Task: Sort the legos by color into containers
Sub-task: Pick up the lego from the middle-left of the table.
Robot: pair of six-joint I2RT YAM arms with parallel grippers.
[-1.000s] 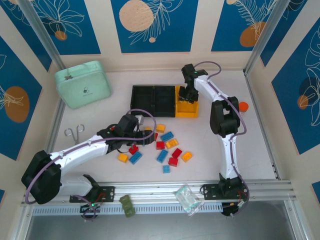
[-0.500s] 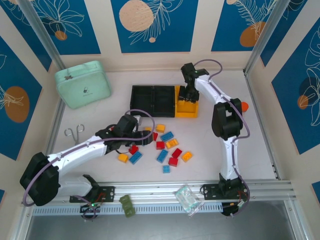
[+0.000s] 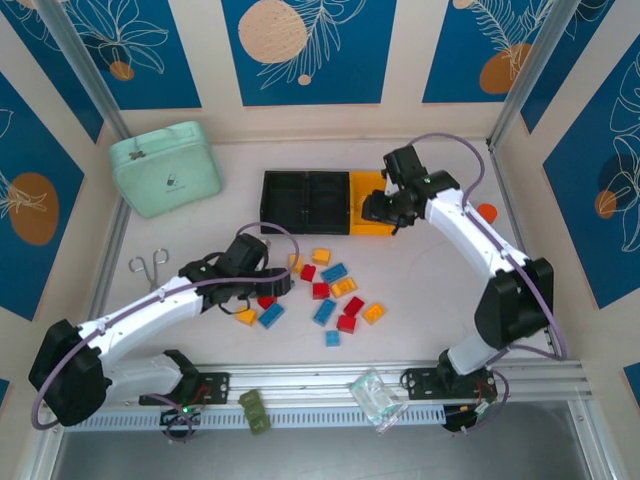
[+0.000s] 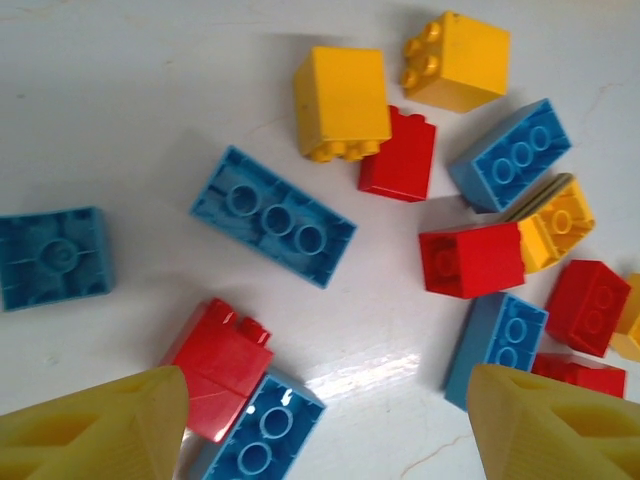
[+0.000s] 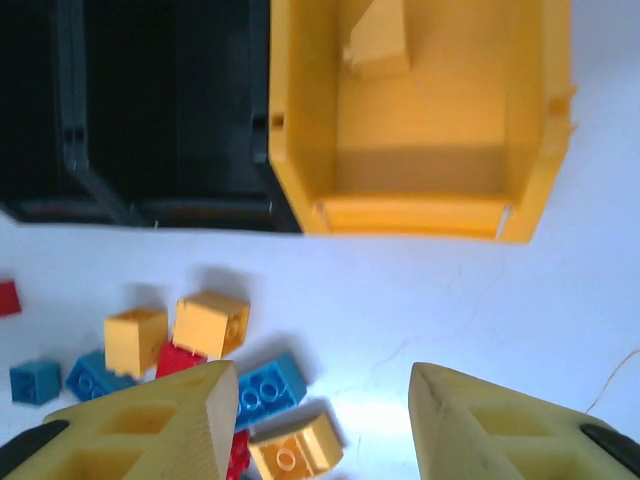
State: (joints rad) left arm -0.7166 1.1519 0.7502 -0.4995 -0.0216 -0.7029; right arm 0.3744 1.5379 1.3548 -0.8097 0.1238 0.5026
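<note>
White tabletop (image 3: pixel 430 300): scattered red, blue and yellow plastic bricks (image 3: pixel 334 272) at centre; joined black-and-yellow plastic bins (image 3: pixel 305 176) at 12 o'clock; mint-green lidded case (image 3: pixel 165 168) at 10.

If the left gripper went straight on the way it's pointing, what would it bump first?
Probably the bare white tabletop: the open left gripper aims at a gap between a red studded plastic brick and a blue studded plastic brick. Depth is hard to judge.

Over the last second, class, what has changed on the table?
The right gripper backed out of the yellow bin toward the near side, jaws opening; a yellow brick lies inside. The left gripper drifted slightly left, open above the loose legos. Everything else stayed put.
</note>
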